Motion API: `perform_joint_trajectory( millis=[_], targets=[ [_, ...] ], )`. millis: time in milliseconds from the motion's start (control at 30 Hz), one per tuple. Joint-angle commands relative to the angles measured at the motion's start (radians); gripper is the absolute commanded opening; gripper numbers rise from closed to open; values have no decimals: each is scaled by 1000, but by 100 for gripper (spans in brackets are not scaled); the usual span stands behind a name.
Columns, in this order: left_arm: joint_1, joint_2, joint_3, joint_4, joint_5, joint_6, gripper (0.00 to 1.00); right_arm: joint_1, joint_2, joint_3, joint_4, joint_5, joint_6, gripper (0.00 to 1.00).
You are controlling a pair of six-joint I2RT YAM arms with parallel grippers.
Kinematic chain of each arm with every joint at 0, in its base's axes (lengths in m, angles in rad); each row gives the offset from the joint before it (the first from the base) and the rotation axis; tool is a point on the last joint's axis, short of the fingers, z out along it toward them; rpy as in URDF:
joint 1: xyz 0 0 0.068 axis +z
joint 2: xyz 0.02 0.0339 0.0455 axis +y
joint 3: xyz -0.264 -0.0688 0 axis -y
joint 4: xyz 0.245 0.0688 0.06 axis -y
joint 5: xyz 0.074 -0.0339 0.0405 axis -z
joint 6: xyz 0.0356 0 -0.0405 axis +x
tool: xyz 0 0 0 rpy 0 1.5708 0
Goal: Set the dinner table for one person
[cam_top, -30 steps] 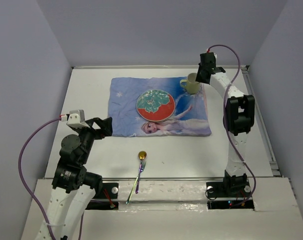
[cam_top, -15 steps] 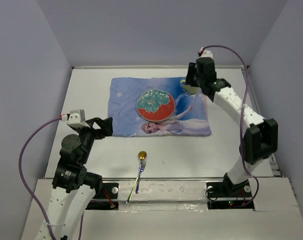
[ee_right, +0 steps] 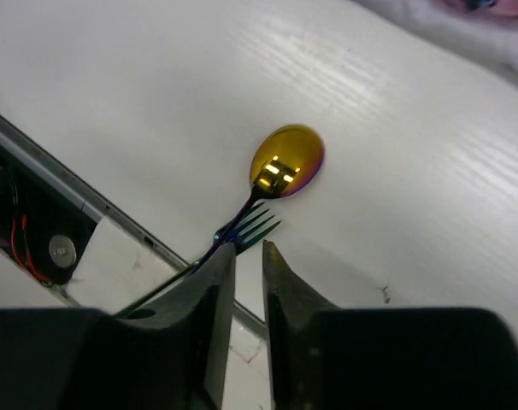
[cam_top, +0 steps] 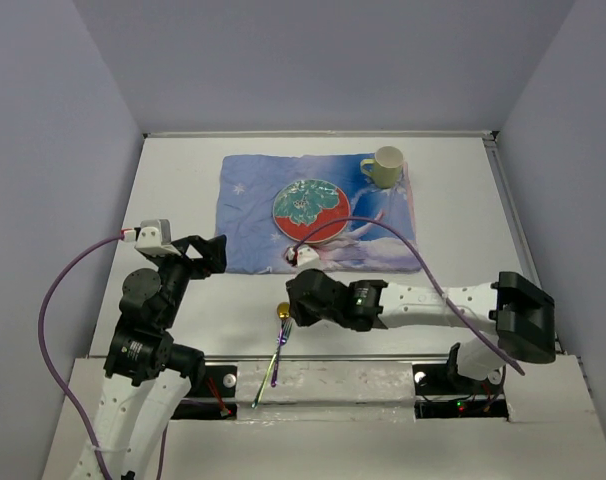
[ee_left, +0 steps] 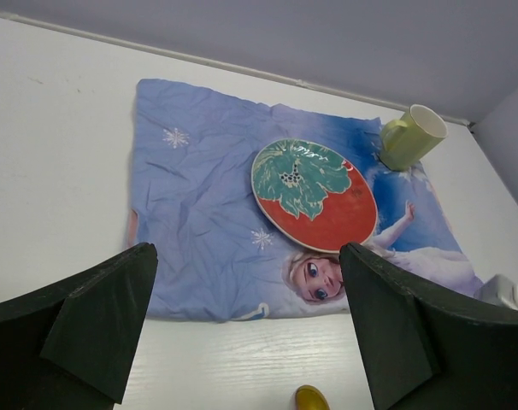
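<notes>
The right hand [ee_right: 246, 256] hung low over the near part of the surface [ee_right: 430, 196], its fingers drawn almost together with only a thin slit between them, gripping nothing. The surface lay directly beneath it, a flat matte white top with a faint grain, far wider than anything on it. Just beyond the fingertips lay a gold-bowled spoon [ee_right: 285, 169] and an iridescent fork [ee_right: 256, 227], their handles running together toward the near edge. The left hand [ee_left: 246, 256] hovered above the surface's left side, fingers spread wide and empty. Farther off, a blue printed cloth mat [cam_top: 251, 205] lay on the surface, with a red and green plate [cam_top: 311, 211] on it and a pale green mug [cam_top: 386, 167] at its far right corner
</notes>
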Motion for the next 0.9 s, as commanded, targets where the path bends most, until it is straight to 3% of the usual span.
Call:
perform_joint_trajectory(
  millis=[0, 67, 267, 867],
  targets=[
    [-3, -13, 18, 47, -1, -4, 99, 99, 61, 17, 8, 134, 176, 31],
    [-3, -15, 18, 47, -1, -4, 99, 138, 94, 41, -7, 159, 224, 39],
    [-3, -21, 17, 48, 5, -4, 99, 196, 204, 86, -10, 150, 311, 41],
    [-3, -29, 15, 50, 16, -4, 99, 216, 308, 140, -30, 191, 373, 26]
  ],
)
